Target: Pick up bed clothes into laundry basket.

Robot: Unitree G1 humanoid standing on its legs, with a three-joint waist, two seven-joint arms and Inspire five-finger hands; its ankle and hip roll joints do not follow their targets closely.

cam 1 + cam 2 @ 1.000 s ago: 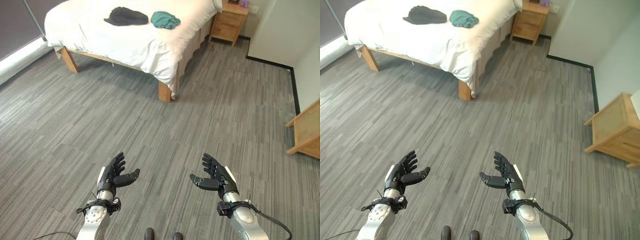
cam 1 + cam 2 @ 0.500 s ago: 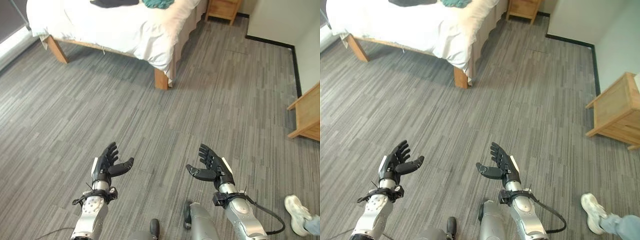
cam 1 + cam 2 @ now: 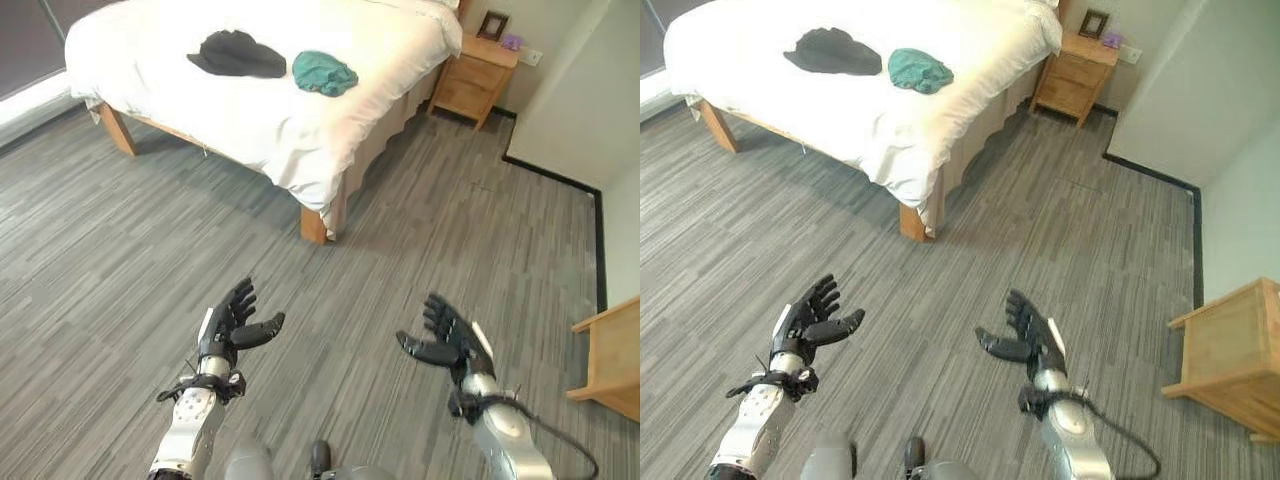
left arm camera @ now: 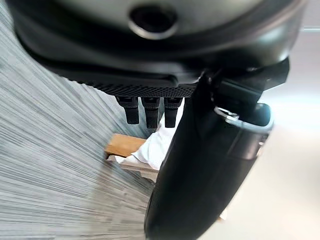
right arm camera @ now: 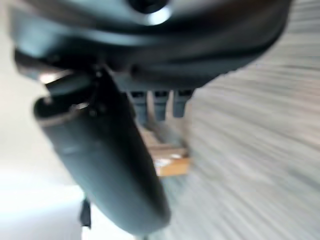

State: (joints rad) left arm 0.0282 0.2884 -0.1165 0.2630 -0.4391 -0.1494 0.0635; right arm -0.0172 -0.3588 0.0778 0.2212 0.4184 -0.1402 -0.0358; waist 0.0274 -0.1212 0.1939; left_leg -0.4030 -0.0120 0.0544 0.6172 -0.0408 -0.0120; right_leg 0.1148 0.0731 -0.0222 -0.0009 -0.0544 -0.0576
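Left eye view, black garment (image 3: 238, 54), teal garment (image 3: 325, 73), crumpled on bed (image 3: 150, 80)

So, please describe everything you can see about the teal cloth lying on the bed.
The crumpled teal cloth is a soft fabric item, bunched into a low rounded heap with folds. It lies on the white bed sheet, just beside the flat black garment but apart from it. Nothing else touches it; both hands are far away above the floor.

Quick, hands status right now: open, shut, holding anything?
Left hand: open, holding nothing.
Right hand: open, holding nothing.
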